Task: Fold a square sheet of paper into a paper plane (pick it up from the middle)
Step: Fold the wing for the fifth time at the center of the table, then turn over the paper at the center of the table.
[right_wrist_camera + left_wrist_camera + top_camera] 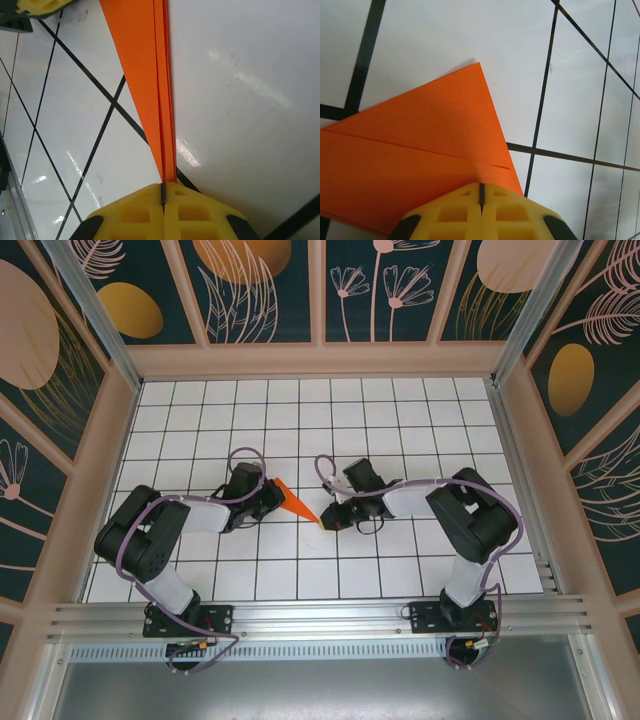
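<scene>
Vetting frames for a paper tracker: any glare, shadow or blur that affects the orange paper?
Top external: evenly lit and sharp, though the paper plane is small in frame. Left wrist: paper crisp, a thin shadow along its upper edge, faint sheen on the table. Right wrist: bright glare streaks on the table, none on the paper.

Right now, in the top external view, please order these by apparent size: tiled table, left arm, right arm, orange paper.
1. tiled table
2. left arm and right arm: they look alike, so I do not rank them
3. orange paper, clearly smallest
</scene>
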